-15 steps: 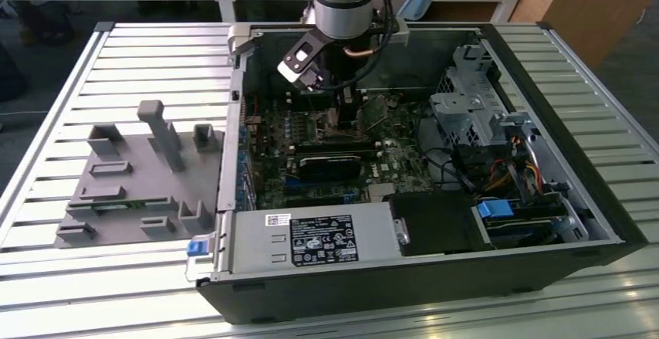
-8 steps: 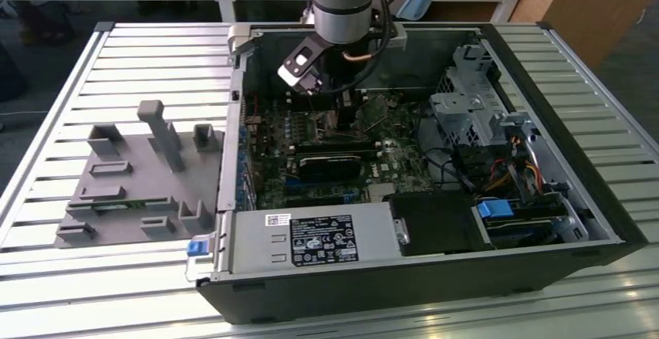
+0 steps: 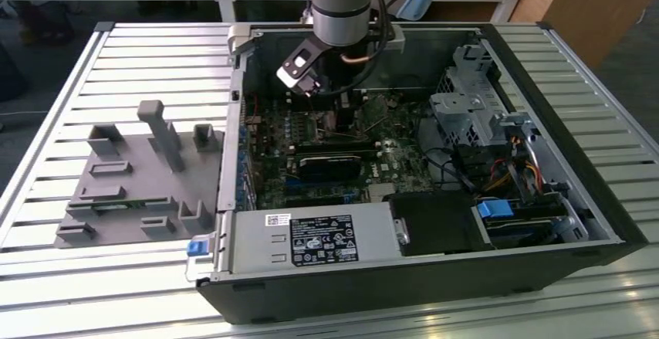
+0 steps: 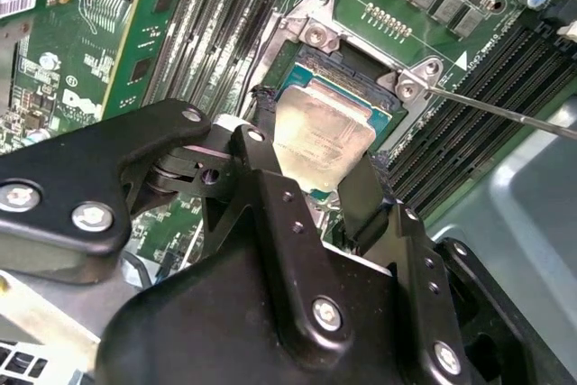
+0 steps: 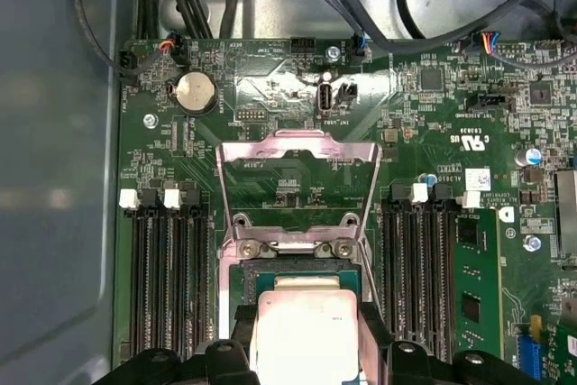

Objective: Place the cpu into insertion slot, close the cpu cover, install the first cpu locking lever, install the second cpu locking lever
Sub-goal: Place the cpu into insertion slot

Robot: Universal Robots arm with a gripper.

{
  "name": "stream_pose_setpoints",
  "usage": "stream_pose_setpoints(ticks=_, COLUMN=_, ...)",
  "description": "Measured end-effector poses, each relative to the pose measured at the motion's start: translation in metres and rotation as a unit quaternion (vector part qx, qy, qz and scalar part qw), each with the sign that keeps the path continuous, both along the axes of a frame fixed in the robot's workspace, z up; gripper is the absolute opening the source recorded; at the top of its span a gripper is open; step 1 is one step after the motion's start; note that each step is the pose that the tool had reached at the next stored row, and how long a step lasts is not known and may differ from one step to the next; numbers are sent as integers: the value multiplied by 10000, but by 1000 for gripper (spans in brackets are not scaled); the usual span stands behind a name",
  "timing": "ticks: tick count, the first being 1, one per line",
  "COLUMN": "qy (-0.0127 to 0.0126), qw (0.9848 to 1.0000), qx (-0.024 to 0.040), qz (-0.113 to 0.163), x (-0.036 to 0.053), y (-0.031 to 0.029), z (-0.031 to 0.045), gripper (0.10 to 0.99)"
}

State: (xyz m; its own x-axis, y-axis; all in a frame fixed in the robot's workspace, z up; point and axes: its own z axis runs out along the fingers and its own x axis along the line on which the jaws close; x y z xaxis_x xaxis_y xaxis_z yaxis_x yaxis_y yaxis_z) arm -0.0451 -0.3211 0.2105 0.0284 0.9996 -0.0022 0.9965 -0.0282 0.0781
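Black two-finger gripper (image 4: 317, 158) clamps the small silver-grey square cpu (image 4: 326, 128), seemingly just above the dark socket (image 4: 341, 62); it should stay level, with its corners aligned.

power supply label (image 3: 314, 240), print unreadable

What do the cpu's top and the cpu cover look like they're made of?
The cpu: its top looks like metal, dull silver-grey with a soft, uneven sheen rather than a mirror shine. The cover: thin sheet metal, probably steel, in a brighter silver. It catches the light along its flat bars and has crisp stamped edges around the square opening.
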Motion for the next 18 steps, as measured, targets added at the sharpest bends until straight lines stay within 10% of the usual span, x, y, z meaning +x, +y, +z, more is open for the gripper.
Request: stream_pose_setpoints(ticks=18, qy=0, qw=10000, qx=-17, qz=-15, x=0, y=42, z=-115, gripper=529)
